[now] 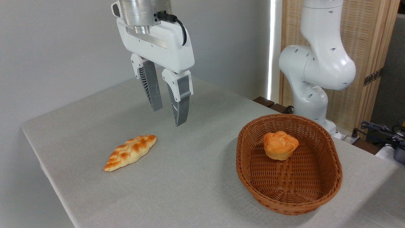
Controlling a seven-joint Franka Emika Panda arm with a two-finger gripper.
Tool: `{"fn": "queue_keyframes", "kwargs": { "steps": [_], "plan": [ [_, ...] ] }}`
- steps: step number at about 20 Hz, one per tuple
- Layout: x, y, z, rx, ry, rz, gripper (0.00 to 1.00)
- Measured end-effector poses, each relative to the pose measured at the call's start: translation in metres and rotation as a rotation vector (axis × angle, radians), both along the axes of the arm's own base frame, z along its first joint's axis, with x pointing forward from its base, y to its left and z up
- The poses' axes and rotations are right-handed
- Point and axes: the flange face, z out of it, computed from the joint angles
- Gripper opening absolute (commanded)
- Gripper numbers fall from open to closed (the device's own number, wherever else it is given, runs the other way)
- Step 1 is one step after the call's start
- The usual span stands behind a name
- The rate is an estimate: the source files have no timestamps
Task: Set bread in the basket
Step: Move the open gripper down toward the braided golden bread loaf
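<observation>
Hand [169,116] poised over the worktop [196,177], fingers spread and empty, before the pick.
The bread [130,152] lies flat well left of the basket [329,186], which holds a bun [280,145]. Best to descend straddling the loaf's narrow middle, across its length, then close gently. No brand, label or writing is legible.

The arm [316,63] is running out past the top edge, its upper links unseen; its base is sitting partly hidden behind the basket [253,177]. The gripper [169,117] mount is also getting cut off at the top. Right of the basket, cables [379,129] are trailing off the right edge, too blurred to identify.
</observation>
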Motion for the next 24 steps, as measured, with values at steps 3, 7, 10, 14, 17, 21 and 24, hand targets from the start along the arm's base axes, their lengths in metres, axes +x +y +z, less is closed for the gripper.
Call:
{"fn": "queue_keyframes", "kwargs": {
  "steps": [3, 7, 10, 14, 17, 21, 24],
  "plan": [
    [0.000, 0.000, 0.000, -0.004, 0.000, 0.000, 1.00],
    [0.000, -0.001, -0.001, -0.008, 0.001, 0.000, 1.00],
    [0.000, -0.001, -0.001, -0.009, 0.001, 0.000, 1.00],
    [0.001, -0.002, -0.003, -0.009, 0.003, -0.001, 1.00],
    [0.005, -0.015, -0.003, -0.039, -0.024, -0.018, 1.00],
    [0.016, -0.050, -0.010, -0.139, -0.097, -0.045, 1.00],
    [0.023, -0.084, -0.034, -0.181, -0.085, -0.042, 1.00]
  ]
}}
